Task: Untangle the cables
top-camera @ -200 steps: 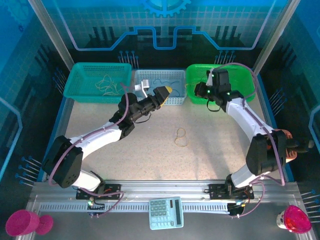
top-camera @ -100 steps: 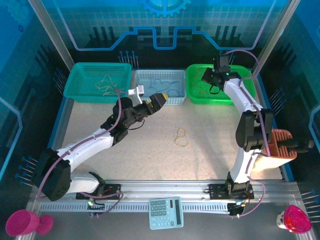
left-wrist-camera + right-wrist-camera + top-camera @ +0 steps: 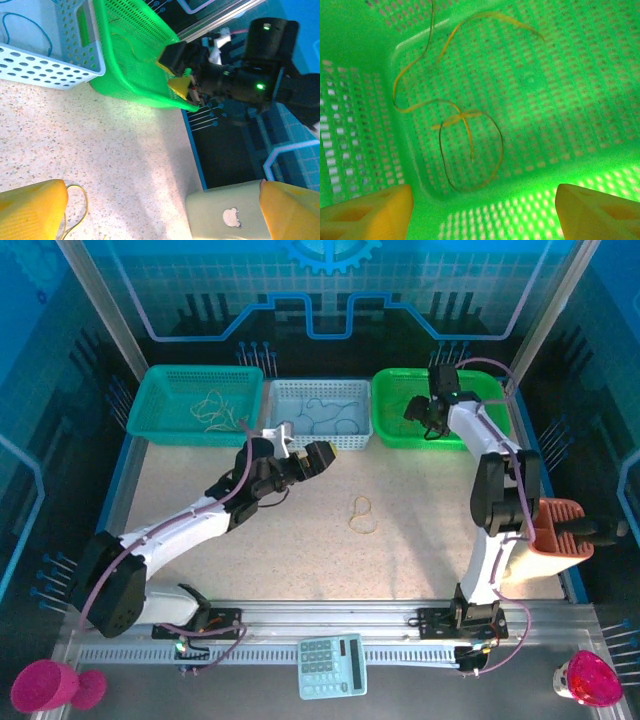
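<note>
one cable loop (image 3: pixel 362 513) lies on the bench (image 3: pixel 420 540), in front of the green basket (image 3: pixel 395 437), toward its left. orange cables (image 3: pixel 465 117) lie crossed on that basket's floor, plain in the right wrist view; from above the right arm (image 3: pixel 480 435) covers part of the basket. right pincer (image 3: pixel 480 212) over them: wide, empty. left pincer (image 3: pixel 318 457), left of the green basket: wide, empty. white basket (image 3: pixel 350 442) just beside its left wall.

Looks like a robotics lab cell: blue circuit-print backdrop (image 3: pixel 400 280), aluminium frame posts (image 3: pixel 98 310), slotted mounting rail (image 3: pixel 330 618), speckled worktable (image 3: pixel 300 540).
</note>
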